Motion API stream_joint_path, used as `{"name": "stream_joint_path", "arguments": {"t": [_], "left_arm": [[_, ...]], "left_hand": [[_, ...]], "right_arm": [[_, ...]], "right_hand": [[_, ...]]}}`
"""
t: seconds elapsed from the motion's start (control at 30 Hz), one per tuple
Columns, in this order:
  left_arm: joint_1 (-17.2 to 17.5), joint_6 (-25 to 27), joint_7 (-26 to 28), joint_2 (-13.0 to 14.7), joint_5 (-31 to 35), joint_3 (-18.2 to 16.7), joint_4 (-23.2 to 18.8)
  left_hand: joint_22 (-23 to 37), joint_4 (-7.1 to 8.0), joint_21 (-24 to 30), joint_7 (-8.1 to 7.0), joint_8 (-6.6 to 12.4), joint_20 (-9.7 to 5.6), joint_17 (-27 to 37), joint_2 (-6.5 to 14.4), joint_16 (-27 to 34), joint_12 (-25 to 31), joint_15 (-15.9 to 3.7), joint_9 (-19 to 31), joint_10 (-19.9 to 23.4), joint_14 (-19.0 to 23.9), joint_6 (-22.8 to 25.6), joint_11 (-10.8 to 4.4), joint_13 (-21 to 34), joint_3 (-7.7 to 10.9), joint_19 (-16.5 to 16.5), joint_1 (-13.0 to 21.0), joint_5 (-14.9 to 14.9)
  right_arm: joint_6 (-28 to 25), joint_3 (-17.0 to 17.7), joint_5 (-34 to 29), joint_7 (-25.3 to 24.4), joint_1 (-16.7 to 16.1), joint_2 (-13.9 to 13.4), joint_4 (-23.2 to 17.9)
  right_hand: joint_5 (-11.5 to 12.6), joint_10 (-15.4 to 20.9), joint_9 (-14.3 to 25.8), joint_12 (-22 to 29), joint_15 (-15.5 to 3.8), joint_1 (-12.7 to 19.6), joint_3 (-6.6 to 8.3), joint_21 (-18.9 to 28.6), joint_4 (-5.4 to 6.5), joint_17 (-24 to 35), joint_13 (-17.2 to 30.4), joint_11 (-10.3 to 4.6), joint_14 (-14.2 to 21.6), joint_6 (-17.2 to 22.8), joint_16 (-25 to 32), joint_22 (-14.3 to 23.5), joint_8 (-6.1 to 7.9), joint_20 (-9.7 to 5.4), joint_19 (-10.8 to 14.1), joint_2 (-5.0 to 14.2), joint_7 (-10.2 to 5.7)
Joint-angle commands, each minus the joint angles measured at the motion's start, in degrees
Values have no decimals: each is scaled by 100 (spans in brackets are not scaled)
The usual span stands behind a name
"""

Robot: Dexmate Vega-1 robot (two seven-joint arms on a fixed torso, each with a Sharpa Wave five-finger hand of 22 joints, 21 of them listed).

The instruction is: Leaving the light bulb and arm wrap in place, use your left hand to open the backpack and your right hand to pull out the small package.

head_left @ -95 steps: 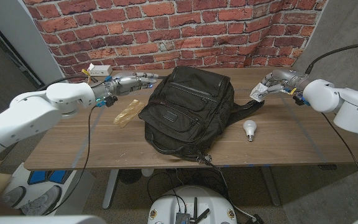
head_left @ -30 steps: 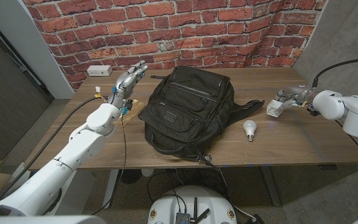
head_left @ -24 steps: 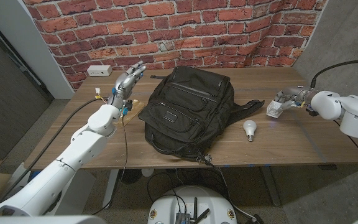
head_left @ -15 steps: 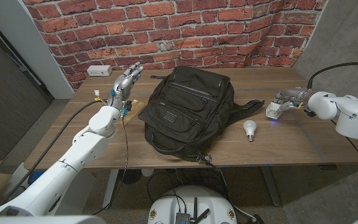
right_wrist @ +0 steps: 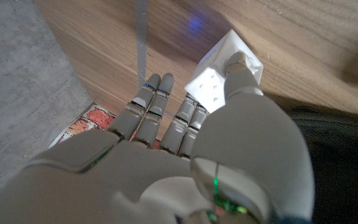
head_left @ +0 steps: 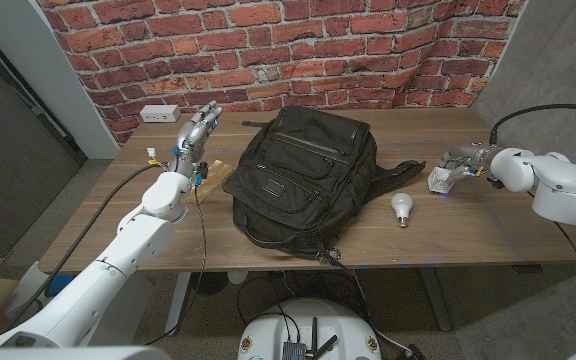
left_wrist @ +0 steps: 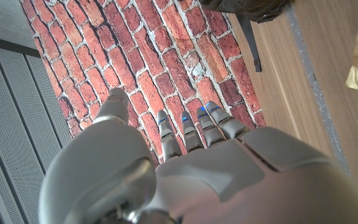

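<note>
The right hand [head_left: 455, 160] is out at the right side of the table [head_left: 468, 225], low over the wood, and it holds the small package [head_left: 440, 178], a white boxy packet. In the right wrist view the thumb [right_wrist: 240, 70] presses on the top of the package [right_wrist: 224, 70] while the other fingers [right_wrist: 156, 102] lie close together along its side, so the packet is pinched between them; its lower end touches the table or sits just above it, I cannot tell which.

The left hand [head_left: 194, 128] is raised above the far left part of the table, fingers pointing level towards the wall and slightly apart, holding nothing. The left wrist view shows the palm side of that hand [left_wrist: 191, 168] with its fingers [left_wrist: 194, 134] straight and spread against the brick wall [left_wrist: 135, 68].

Just beside the left forearm lies the arm wrap [head_left: 211, 176], a tan crinkled bundle, touching or nearly touching the left edge of the backpack [head_left: 303, 175]. The black backpack lies flat in the middle of the table, with a strap trailing right towards the package. The light bulb [head_left: 401, 208] lies on the wood between the backpack and the package, nearer the front edge. A white power strip [head_left: 160, 114] sits at the far left corner by the wall.
</note>
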Motion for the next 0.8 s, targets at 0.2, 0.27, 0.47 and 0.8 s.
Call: {"name": "stream_joint_path", "arguments": {"t": [0.2,0.27,0.47,0.8], "left_arm": [[56,53,122,12,-7,-73,-38],[57,58,140,9,-1,-77,-51],[63,56,151,9,8,-86,-67],[44,19,150,-11,39,-76,-46]], "left_hand": [[5,-43,53,40,35,-299,10,71,27,38,-114,0,72,91,90,-3,1,31,19,-10,27],[5,-47,55,42,36,-297,9,76,26,40,-111,0,78,94,94,0,1,34,24,-9,27],[5,-61,60,48,35,-301,8,90,29,41,-101,-1,89,114,101,-9,1,42,39,-5,29],[5,-87,71,55,32,-296,6,114,28,36,-91,-1,93,138,112,-14,1,57,75,2,31]], "right_arm": [[-52,-162,-310,431,205,172,80],[-55,-179,-340,479,225,177,90],[-34,-213,-394,621,282,186,122],[26,-188,-321,718,298,191,144]], "right_hand": [[-24,-184,12,-116,-925,39,-69,-12,1,50,-18,-22,-185,-234,-58,25,-105,-240,-45,33,1],[-33,-265,4,-169,-917,25,-93,-14,0,58,-30,-11,-255,-336,-81,25,-151,-220,-54,0,-16],[-54,-475,-17,-277,-908,7,-139,-27,-8,70,-26,39,-398,-547,-138,23,-251,-160,-100,-77,21],[-93,-1022,-54,-512,-767,-64,-224,-53,10,47,-68,197,-776,-1030,-322,22,-484,-43,-201,-202,177]]}}
